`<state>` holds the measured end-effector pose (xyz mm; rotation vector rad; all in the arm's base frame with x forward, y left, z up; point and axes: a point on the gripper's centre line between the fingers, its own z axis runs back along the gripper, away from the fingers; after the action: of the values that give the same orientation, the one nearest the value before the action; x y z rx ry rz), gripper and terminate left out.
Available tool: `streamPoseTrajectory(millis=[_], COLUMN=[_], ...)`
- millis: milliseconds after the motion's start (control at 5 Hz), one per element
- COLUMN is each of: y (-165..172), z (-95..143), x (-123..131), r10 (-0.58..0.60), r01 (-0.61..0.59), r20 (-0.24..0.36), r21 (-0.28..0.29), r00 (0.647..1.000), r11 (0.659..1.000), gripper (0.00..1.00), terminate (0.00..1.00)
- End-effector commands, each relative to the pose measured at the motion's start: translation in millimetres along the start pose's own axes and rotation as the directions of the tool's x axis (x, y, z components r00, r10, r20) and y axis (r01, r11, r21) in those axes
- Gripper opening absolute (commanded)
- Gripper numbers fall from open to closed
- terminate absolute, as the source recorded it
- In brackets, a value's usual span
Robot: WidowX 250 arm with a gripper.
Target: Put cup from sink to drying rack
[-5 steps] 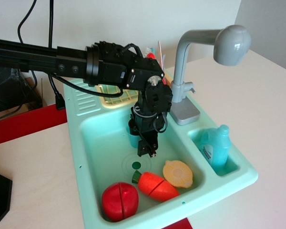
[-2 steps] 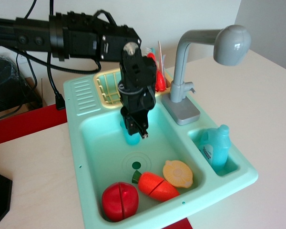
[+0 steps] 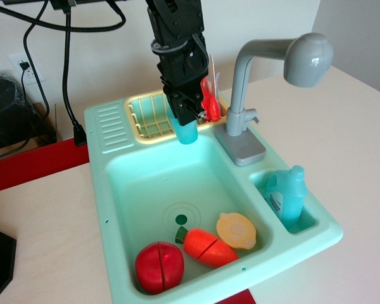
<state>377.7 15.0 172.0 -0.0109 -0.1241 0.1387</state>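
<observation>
A pale wooden table (image 3: 44, 221) with a red strip along its left side carries a mint-green toy sink (image 3: 114, 190), set against a white wall with black cables hanging down.

Nearest the camera, in the basin's front end, lie a red toy apple (image 3: 159, 266), a toy carrot (image 3: 206, 247) with its green top next to the round drain mark (image 3: 181, 220), and a yellow lemon half (image 3: 236, 230) touching the carrot's right side. To the right, a teal bottle (image 3: 285, 193) with a label stands in a small side compartment. Behind that compartment rises the grey faucet (image 3: 266, 69), its head reaching out to the right.

Farther back, the gripper (image 3: 189, 107) hangs from above, its fingers clamped on the upper part of the teal-blue cup (image 3: 185, 130). The cup is lifted clear of the basin floor, held upright over the back edge of the basin, just in front of the pale-yellow drying rack (image 3: 142, 117). Red and white utensils (image 3: 209, 95) stand at the rack's right end.
</observation>
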Motion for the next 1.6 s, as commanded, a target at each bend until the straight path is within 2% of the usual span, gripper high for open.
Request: streamPoseTrajectory(millis=[0,400,800,1000,1400], y=[25,70,89,93,89], z=[38,18,-15,-23,-24], x=[5,1,-4,-5,-8], r10=[0.040,0.092,0.117,0.156,0.158], r01=[-0.041,-0.095,-0.116,-0.155,-0.155], r20=[0.102,0.054,-0.003,-0.001,-0.015], r21=[0.010,0.075,0.099,0.098,0.106], r00=[0.994,0.994,0.993,0.988,0.987], r11=[0.999,0.993,0.988,0.983,0.982], gripper=[0.00,0.00,0.00,1.00,1.00], terminate=[0.00,0.00,0.00,0.00,0.00])
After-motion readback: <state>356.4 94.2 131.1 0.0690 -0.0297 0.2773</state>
